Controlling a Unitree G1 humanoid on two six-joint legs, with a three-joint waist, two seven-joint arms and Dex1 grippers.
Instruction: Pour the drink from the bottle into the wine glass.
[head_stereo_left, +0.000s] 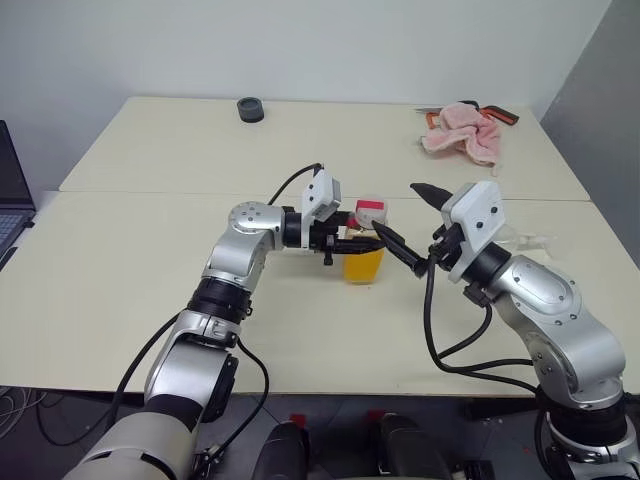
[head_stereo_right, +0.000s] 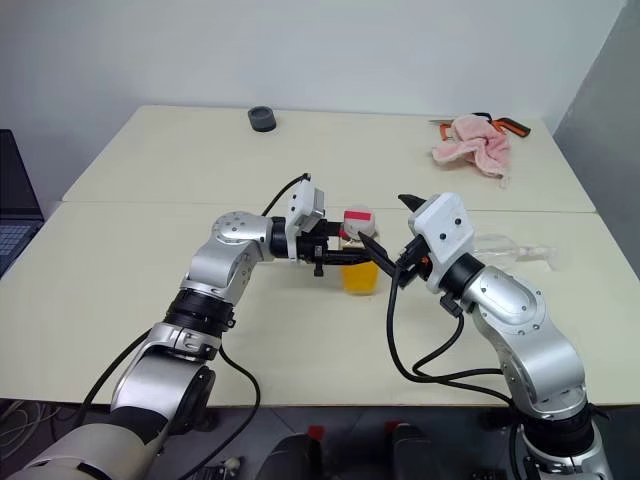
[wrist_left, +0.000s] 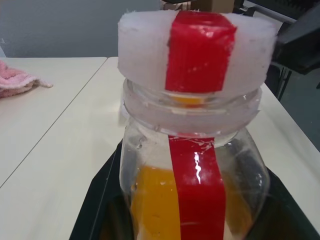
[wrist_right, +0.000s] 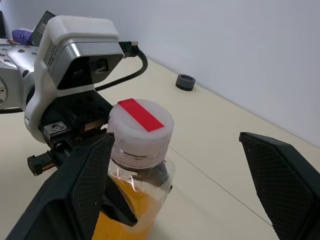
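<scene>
A small clear bottle (head_stereo_left: 364, 262) with a red stripe and a red-and-white cap (wrist_right: 141, 122) stands upright mid-table. Orange-yellow drink (wrist_left: 150, 200) fills its lower half. My left gripper (head_stereo_left: 345, 243) reaches in from the left and is shut on the bottle's body just below the cap. My right gripper (wrist_right: 176, 136) hovers open at cap height, one finger close beside the cap and the other well clear of it. The wine glass (head_stereo_right: 512, 247) appears to lie on its side behind my right arm, partly hidden.
A pink cloth (head_stereo_left: 462, 132) lies at the back right with an orange-handled tool beside it. A dark round object (head_stereo_left: 250, 109) sits at the far edge. A laptop (head_stereo_left: 10, 195) pokes in at the left. A seam (head_stereo_left: 150, 193) joins two tables.
</scene>
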